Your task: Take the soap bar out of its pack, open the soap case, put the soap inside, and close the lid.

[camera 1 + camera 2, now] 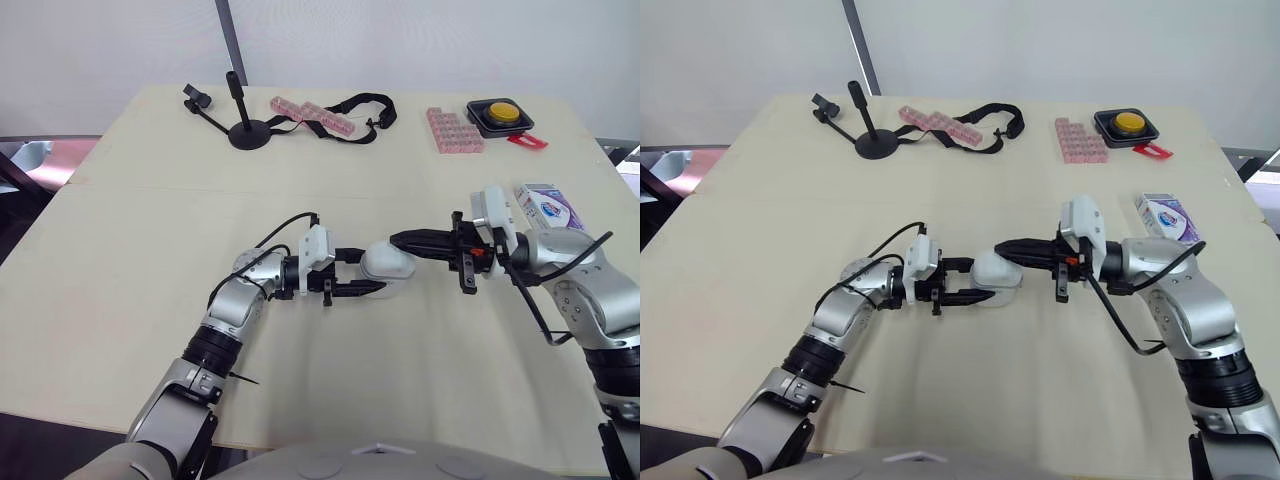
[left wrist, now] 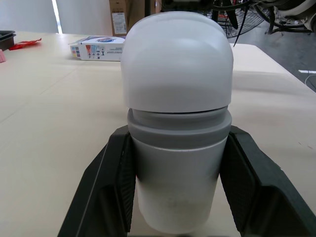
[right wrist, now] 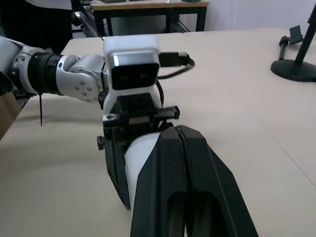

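Note:
The soap case (image 1: 387, 263), white with a grey band where lid meets base, is held upright just above the table's middle. My left gripper (image 1: 372, 271) is shut on the soap case, its black fingers (image 2: 106, 187) clamping both sides of the base. My right gripper (image 1: 397, 240) comes in from the right, shut, with its joined fingertips (image 3: 174, 136) resting against the top of the lid end. The lid sits on the case. The soap pack (image 1: 545, 207), a white and purple box, lies on the table at the right, behind my right arm.
At the table's far side stand a black stand (image 1: 248, 130), a black strap (image 1: 362, 104) with pink strips (image 1: 312, 113), a pink tray (image 1: 454, 130), a yellow button box (image 1: 498, 115) and a red tag (image 1: 527, 141).

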Robot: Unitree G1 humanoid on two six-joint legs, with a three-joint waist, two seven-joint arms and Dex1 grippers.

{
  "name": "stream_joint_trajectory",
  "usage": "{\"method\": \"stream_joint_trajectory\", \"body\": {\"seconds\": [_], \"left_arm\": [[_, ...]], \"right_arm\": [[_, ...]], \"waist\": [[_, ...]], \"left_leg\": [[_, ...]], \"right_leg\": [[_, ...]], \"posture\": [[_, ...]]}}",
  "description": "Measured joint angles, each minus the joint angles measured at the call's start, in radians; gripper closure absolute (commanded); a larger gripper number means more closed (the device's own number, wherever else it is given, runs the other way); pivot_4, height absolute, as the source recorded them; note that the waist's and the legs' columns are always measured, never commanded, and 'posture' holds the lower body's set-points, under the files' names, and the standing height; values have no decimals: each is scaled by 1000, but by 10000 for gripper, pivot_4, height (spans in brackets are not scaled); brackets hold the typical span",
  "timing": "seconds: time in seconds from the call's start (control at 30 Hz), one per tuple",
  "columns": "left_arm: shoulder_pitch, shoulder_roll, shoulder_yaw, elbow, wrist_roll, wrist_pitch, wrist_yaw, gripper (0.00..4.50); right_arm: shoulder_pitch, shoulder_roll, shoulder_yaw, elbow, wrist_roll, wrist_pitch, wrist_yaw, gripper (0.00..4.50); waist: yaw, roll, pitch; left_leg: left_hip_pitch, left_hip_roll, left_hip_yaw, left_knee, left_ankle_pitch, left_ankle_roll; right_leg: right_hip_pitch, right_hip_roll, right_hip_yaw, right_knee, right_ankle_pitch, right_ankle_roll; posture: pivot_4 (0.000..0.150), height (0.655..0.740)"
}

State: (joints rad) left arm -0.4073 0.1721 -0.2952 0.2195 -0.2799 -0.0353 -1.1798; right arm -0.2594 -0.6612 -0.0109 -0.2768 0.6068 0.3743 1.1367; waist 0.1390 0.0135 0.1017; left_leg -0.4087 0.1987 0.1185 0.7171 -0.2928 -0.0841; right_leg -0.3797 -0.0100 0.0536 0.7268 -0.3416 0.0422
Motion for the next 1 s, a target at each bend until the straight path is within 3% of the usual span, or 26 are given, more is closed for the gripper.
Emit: {"method": "stream_joint_trajectory", "body": {"seconds": [1.0], "left_arm": [[1,3,0,-1,1,3,6,26423]], "right_arm": [[-71,27,81,4,-132,-82,-44,44705]], "waist": [[-5,0,0]], "left_leg": [[1,0,0,0,0,0]], "right_leg": [[1,-1,-2,2,0,0]], "posture": [[1500,7143]]}}
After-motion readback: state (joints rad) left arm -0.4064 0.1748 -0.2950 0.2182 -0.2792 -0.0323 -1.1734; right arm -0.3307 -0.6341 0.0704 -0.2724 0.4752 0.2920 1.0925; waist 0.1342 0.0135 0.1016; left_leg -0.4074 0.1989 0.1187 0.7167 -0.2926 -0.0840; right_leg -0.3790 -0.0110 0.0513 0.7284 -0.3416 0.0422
